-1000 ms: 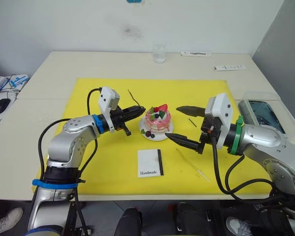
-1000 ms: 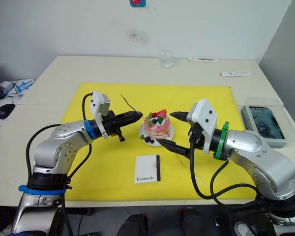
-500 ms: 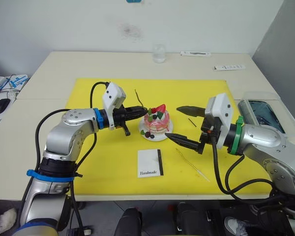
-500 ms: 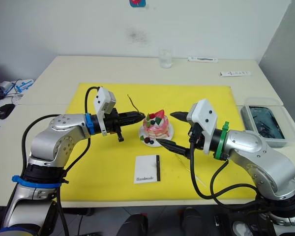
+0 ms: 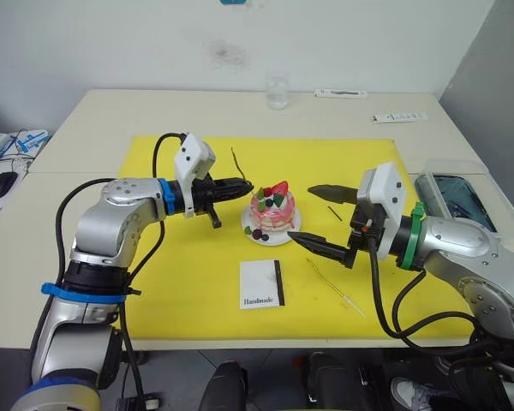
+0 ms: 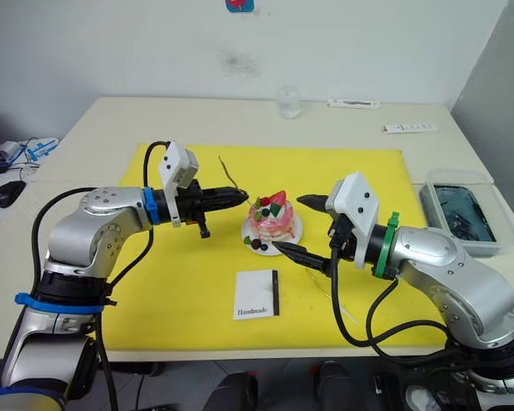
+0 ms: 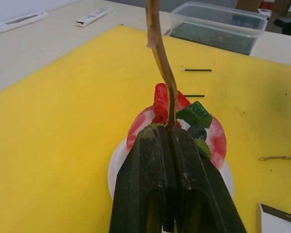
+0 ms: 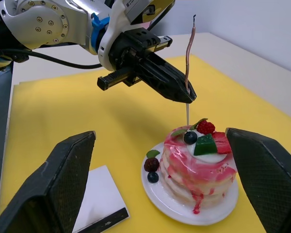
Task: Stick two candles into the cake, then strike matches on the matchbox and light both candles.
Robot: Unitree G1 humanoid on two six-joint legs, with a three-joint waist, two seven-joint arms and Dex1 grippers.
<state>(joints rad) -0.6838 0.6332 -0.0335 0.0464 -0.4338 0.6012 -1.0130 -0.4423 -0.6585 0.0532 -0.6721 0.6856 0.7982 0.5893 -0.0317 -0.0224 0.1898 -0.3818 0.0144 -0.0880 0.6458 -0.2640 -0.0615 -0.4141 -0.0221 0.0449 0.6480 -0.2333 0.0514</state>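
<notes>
Item: cake point(image 5: 274, 211), pink, layered, topped with strawberry and berries, on its white plate point(image 5: 270, 236) at the middle of the yellow mat point(image 5: 188, 274) on the counter point(image 5: 86, 128).

Item: left pincer point(image 5: 247, 187), clamped on the first candle point(image 8: 189, 58). The candle stands upright, dark wick end up, pale lower tip hanging just above the cake's top, not yet in it as far as I can judge.

Item: right pincer point(image 5: 307, 214), fingers spread wide and holding nothing, one finger on the far side of the cake and one on the near side, just beside the plate.

Item: second candle point(image 5: 336, 285), lying loose on the mat, near the right pincer's lower finger.

Item: matchbox point(image 5: 262, 283), flat on the mat in front of the cake, striking strip toward the right arm.

Item: matches point(image 5: 335, 213), two short dark sticks on the mat near the right pincer.

Step in hand: planting the first candle. By my reading, the next move calls for a straight descent of the left pincer so the pale tip enters the icing clear of the fruit, then a release without tipping the candle. The thin stick could bend or lean if pushed off-axis.
</notes>
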